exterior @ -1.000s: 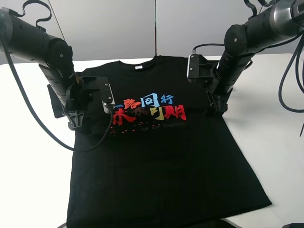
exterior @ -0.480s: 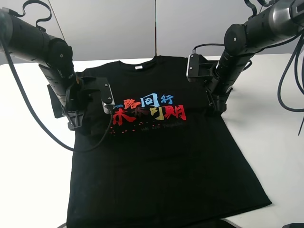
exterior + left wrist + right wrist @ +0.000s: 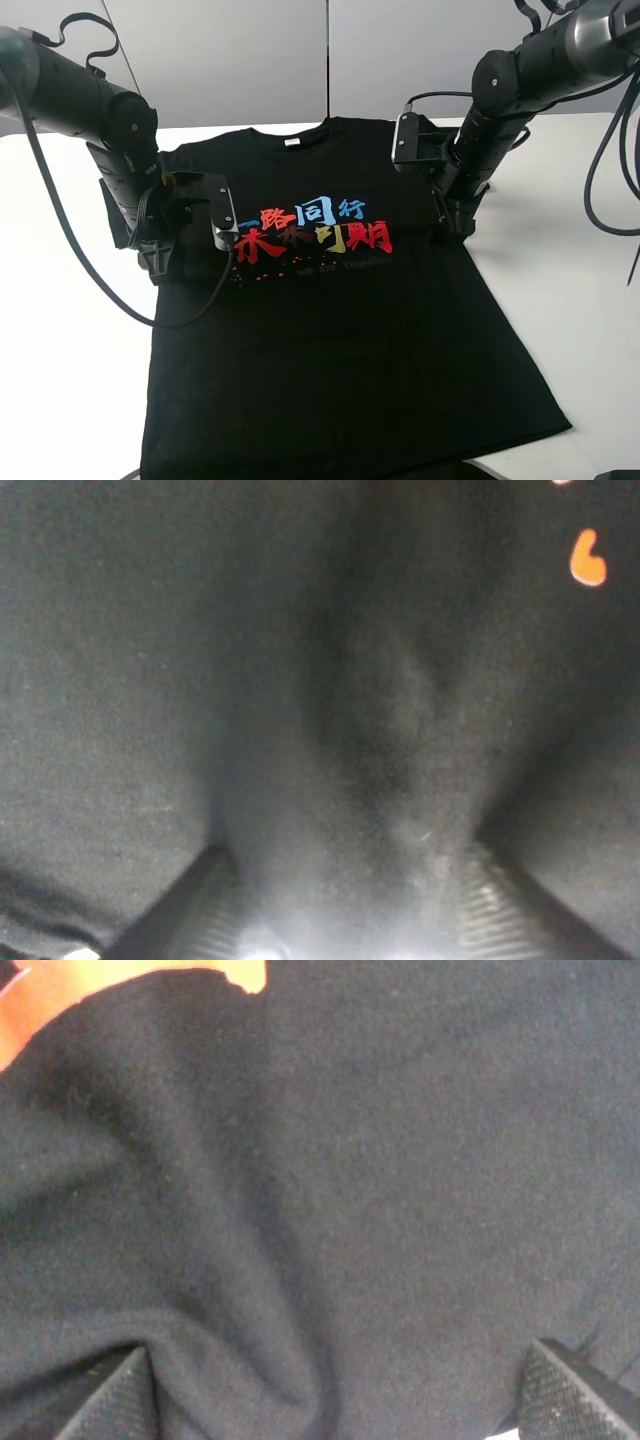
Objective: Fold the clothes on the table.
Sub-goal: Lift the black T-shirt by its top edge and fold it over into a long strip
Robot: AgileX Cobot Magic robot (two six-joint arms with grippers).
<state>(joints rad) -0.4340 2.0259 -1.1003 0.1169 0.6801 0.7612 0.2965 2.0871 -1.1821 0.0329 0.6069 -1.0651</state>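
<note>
A black T-shirt with a red, blue and yellow print lies flat on the white table, collar at the far side. My left gripper is down at the shirt's left sleeve. In the left wrist view a raised ridge of black cloth is bunched between the two fingers. My right gripper is down at the right sleeve. In the right wrist view its fingers stand wide apart, resting on the cloth.
Black cables hang at the right over the table. A grey wall stands behind the table's far edge. The shirt's hem reaches the near table edge.
My left arm has shifted slightly down at the sleeve. The right arm has barely moved. The shirt lies as before.
</note>
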